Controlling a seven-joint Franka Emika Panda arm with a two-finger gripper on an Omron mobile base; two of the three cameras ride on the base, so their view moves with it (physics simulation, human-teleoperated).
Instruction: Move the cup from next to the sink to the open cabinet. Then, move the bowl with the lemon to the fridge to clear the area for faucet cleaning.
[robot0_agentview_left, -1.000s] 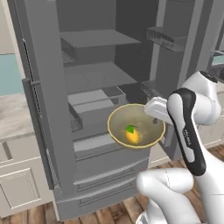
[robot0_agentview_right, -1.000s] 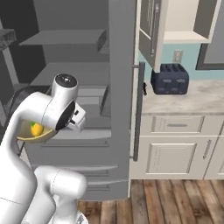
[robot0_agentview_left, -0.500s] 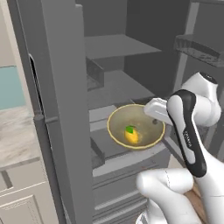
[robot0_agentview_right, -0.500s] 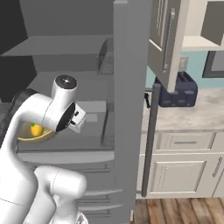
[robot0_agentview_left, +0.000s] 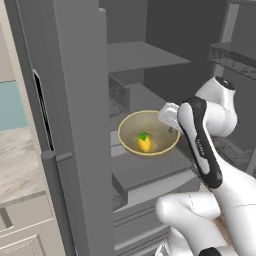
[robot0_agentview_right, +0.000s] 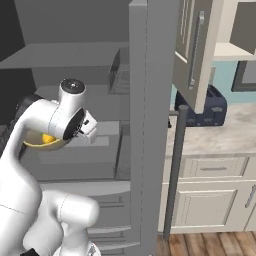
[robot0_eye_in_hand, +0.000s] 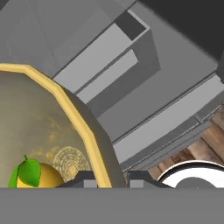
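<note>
The olive-tan bowl (robot0_agentview_left: 155, 131) hangs in front of the open fridge (robot0_agentview_left: 150, 60), just above a middle shelf. The yellow lemon (robot0_agentview_left: 144, 143), with green at one end, lies inside it. My gripper (robot0_agentview_left: 173, 129) is shut on the bowl's right rim. In the hand view the rim (robot0_eye_in_hand: 83, 135) runs between my fingertips (robot0_eye_in_hand: 87, 178), and the lemon (robot0_eye_in_hand: 41, 177) sits at lower left. From the right, the bowl (robot0_agentview_right: 40, 144) peeks out behind my arm. The open cabinet (robot0_agentview_right: 197, 55) is up on the right. The cup, sink and faucet are out of view.
The fridge's left door (robot0_agentview_left: 75, 125) stands open close beside the bowl. Its right door (robot0_agentview_right: 150, 125) with a long handle (robot0_agentview_right: 175, 170) stands between me and the counter. A dark toaster (robot0_agentview_right: 207, 107) sits on that counter. Fridge drawers (robot0_eye_in_hand: 131, 74) lie below the bowl.
The whole picture has shifted: the base has driven closer to the fridge, whose shelves now loom larger. The bowl with the lemon stays held in the same place relative to the arm.
</note>
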